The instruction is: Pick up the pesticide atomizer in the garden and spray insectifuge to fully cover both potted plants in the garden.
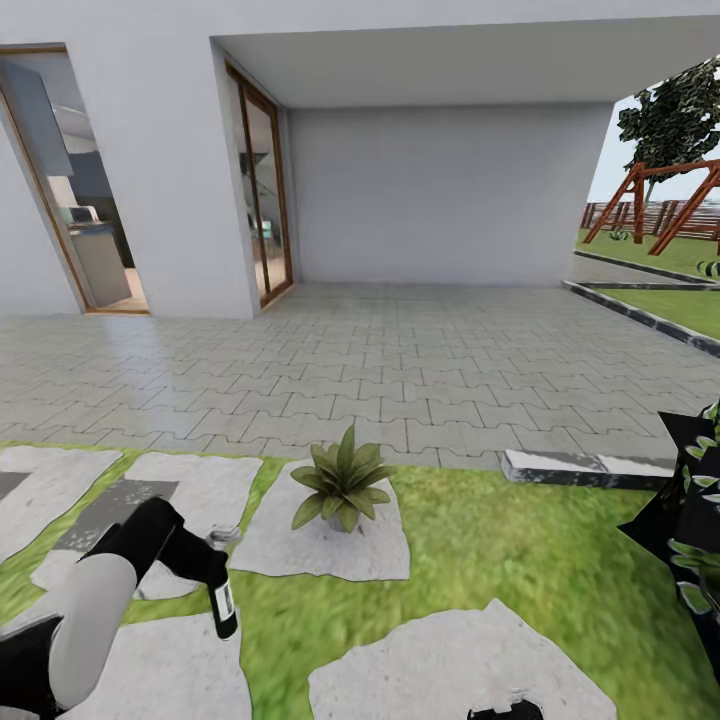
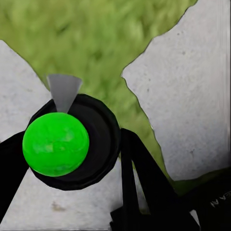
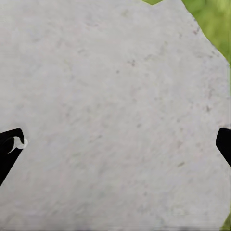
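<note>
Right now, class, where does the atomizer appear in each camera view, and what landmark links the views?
Head view: atomizer at lower left, hanging from the left gripper.
Left wrist view: seen end-on, its dark round body is gripped beside a finger.
Right wrist view: a stepping stone lies under the open right gripper.
Landmark: grass edging grey stones.

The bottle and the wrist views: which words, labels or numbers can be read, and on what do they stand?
"EAN": white letters, cut off at the picture's edge, on the left pincer's black body.
White label on the pesticide atomizer: too small and blurred to read.
</note>
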Robot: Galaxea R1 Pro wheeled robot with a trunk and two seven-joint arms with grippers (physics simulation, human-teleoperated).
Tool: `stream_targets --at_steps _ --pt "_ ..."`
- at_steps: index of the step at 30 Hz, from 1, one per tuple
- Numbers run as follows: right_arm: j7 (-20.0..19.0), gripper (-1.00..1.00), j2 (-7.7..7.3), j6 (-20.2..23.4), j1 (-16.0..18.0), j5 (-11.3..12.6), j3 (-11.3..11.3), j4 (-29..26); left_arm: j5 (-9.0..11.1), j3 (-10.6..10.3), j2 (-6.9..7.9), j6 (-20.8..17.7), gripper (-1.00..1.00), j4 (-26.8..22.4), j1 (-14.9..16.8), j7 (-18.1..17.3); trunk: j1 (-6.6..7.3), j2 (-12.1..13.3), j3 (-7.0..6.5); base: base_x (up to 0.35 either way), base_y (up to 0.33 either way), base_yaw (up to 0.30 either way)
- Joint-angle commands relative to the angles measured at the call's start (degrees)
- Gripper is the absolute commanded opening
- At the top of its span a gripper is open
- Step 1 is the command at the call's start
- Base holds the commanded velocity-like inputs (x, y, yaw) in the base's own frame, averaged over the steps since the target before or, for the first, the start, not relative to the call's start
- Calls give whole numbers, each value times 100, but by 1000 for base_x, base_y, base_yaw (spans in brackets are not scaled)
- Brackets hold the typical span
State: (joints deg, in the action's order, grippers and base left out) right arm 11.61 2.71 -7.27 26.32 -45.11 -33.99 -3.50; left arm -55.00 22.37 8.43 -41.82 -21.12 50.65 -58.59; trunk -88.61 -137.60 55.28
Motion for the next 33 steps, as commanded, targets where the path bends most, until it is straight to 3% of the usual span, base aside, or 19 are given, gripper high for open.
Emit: stream_targets --at_steps 1,6,8,22,27,33 --pt "18 100 1 -19 -23 -51 -47 97 -66 -170 -29 -92 -100 -12 30 -247 1 -2 6 0 0 0" --pt "17 100 6 -20 -120 -44 -47 180 -72 -867 -128 -350 -100 -146 58 -571 1 -2 6 5 0 0" --pt "19 100 16 -22 -131 -46 -47 182 -68 -1024 -148 -429 -100 -228 59 -585 1 -2 6 127 -27 0" --pt "17 100 2 -20 -145 -28 -51 176 -72 -1136 -247 -476 -100 -419 59 -593 1 -2 6 248 -141 0" --pt "17 100 -55 -21 -145 9 -53 175 -68 -1620 -292 -484 -100 -419 59 -696 1 -2 6 31 -15 0" --pt "17 100 -90 -20 -145 715 -33 174 -81 -1714 -290 -485 -100 -513 59 -995 1 -2 6 1 -1 0"
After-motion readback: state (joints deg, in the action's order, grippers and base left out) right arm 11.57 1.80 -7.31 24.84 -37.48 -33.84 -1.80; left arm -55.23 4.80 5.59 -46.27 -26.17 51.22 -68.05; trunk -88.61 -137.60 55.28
